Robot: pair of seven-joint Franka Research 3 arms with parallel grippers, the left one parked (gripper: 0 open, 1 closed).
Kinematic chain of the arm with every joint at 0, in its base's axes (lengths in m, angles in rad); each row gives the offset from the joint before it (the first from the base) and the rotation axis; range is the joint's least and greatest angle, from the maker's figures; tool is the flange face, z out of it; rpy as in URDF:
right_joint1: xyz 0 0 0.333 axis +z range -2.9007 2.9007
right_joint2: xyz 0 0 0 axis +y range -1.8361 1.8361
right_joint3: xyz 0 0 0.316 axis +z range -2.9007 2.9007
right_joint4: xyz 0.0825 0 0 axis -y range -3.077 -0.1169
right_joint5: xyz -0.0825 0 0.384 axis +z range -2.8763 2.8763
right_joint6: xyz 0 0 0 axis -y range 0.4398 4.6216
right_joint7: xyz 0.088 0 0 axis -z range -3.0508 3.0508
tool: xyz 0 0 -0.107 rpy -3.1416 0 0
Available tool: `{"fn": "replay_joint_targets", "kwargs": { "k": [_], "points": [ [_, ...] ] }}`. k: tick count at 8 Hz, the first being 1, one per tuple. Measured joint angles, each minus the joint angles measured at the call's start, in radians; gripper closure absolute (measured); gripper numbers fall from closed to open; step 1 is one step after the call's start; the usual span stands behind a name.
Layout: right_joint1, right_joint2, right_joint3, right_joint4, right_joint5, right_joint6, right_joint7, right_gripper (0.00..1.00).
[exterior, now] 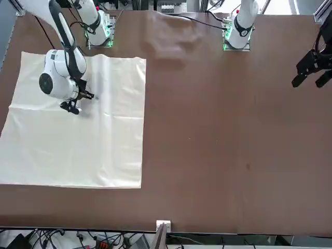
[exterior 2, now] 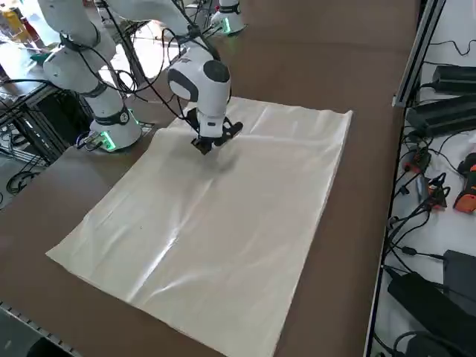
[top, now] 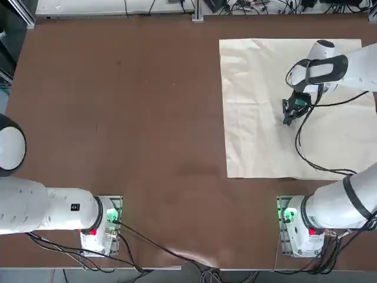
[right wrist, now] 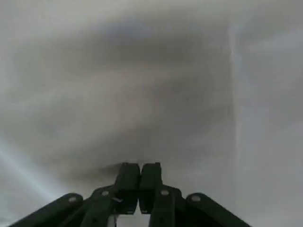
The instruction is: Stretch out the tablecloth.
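The cream tablecloth [top: 259, 130] lies flat as a creased rectangle on the right side of the brown table; it also shows in the front view [exterior: 78, 150] and the right side view [exterior 2: 223, 230]. My right gripper [top: 290, 118] points down over the cloth's middle, toward its far half, with its tips at or just above the fabric [exterior: 70, 108] [exterior 2: 204, 145]. In the wrist view the two fingers [right wrist: 139, 166] press together, shut, and cloth [right wrist: 142, 71] fills the picture. No fabric shows pinched between them.
Bare brown tabletop [top: 129, 106] stretches to the left of the cloth. The cloth's right edge runs close to the table's right edge [exterior 2: 375, 223], beyond which cables and power units [exterior 2: 446, 111] lie. The parked left arm's gripper [exterior: 314, 67] hangs over the far left.
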Motion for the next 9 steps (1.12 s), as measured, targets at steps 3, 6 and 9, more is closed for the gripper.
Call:
{"fn": "replay_joint_targets", "kwargs": {
  "k": [3,6,9],
  "points": [
    [0.013,0.021,0.008,0.003,0.000,0.004,-0.001,0.98],
    [0.045,0.025,0.069,0.003,0.133,0.016,-0.002,0.98],
    [0.072,0.020,0.096,0.018,0.170,0.021,0.005,0.97]
  ]
}}
